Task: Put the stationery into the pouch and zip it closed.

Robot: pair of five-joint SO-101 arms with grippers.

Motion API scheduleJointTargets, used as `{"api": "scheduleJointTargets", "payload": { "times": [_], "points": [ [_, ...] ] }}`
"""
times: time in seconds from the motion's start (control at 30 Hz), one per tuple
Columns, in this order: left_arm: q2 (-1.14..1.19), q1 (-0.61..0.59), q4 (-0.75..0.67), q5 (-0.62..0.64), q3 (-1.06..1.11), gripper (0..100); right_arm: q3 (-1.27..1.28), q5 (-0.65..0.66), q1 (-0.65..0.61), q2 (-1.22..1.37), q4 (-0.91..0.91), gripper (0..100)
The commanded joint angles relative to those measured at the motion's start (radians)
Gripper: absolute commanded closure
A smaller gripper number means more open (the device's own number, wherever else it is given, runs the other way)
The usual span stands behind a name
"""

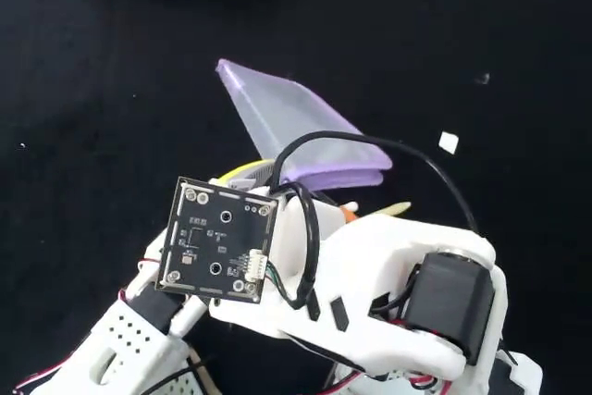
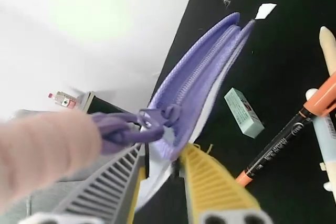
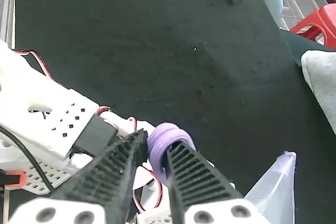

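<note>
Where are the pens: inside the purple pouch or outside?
Outside. The pens lie on the black table beside the pouch.

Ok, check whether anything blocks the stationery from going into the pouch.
The pouch zip looks closed along its length, slider by the left gripper; the right gripper holds its pull loop. The eraser and marker lie outside it.

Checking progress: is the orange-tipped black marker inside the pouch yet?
No, the marker lies on the black table outside the purple pouch.
</note>
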Motion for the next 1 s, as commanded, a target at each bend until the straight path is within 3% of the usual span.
{"api": "scheduleJointTargets", "payload": {
  "times": [0.0,0.1,0.33,0.97],
  "points": [
    [-0.002,-0.039,-0.083,-0.005,-0.039,79,-0.044,0.005,-0.020,0.002,0.025,98.6],
    [-0.002,-0.065,-0.133,-0.012,-0.027,77,-0.044,0.005,-0.021,0.002,0.025,98.6],
    [-0.002,-0.059,-0.141,-0.172,-0.015,77,0.008,0.011,-0.025,0.002,0.023,98.6],
    [0.000,-0.056,-0.141,-0.175,0.027,76,0.031,0.012,-0.112,-0.005,0.029,98.6]
  ]
}}
